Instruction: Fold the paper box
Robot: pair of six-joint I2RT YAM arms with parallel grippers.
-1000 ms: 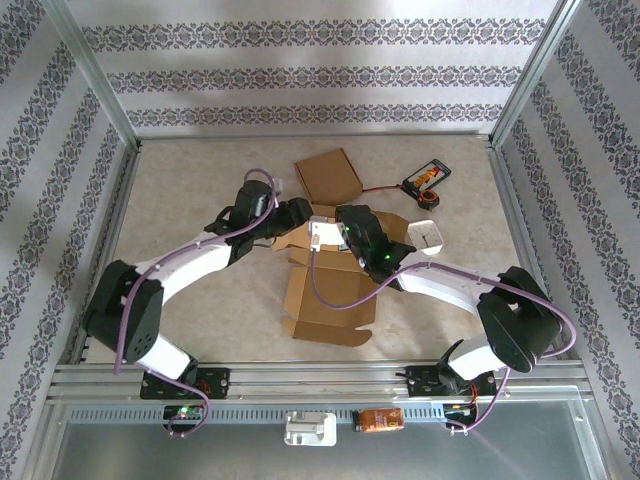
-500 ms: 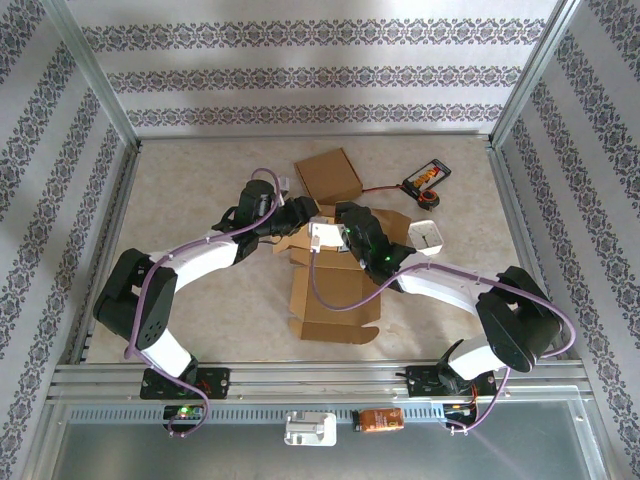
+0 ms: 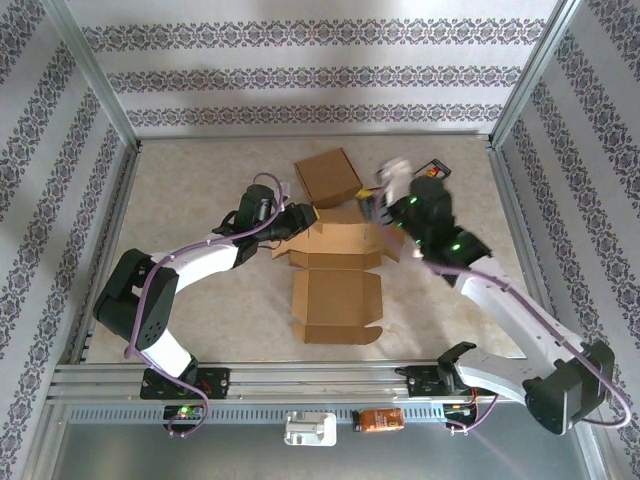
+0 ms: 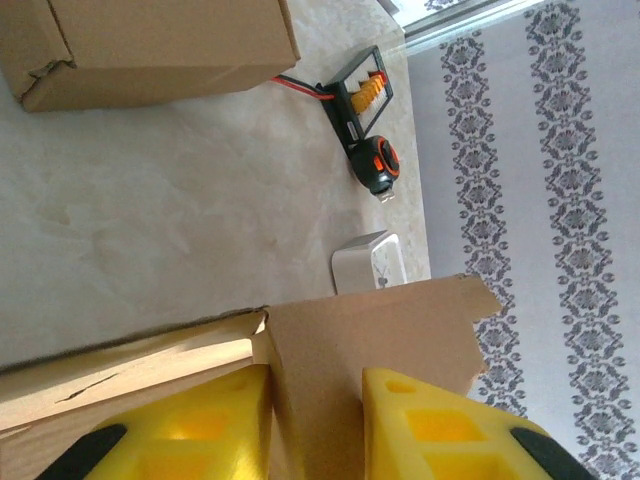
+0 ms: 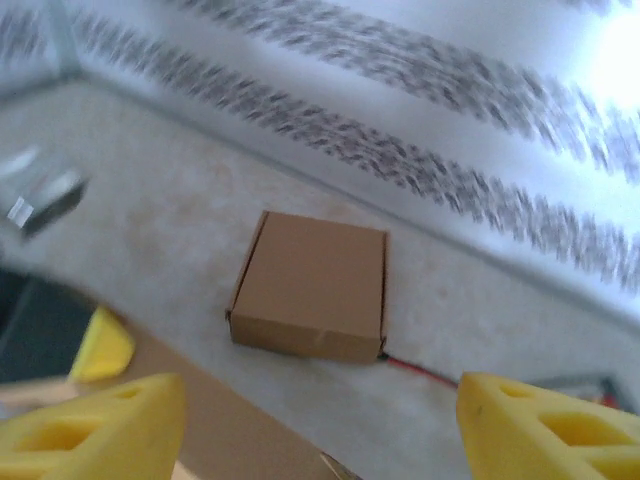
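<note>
Paper box (image 3: 335,290) flap-raising was underway: our left tool (image 4: 315,405) was part open at the flap (image 4: 375,335), right tool (image 5: 320,420) apart, apparently empty; we judged tucking inward next.

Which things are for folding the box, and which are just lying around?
For the job: flat paper box, part-open left gripper at its flap, open right gripper.
Just lying about: closed brown box, tape measure, black tray, small white block.

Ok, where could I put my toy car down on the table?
The table's far-left corner, beyond the left arm, is bare. So is the strip left of the unfolded box. Around the folded box it's crowded.
</note>
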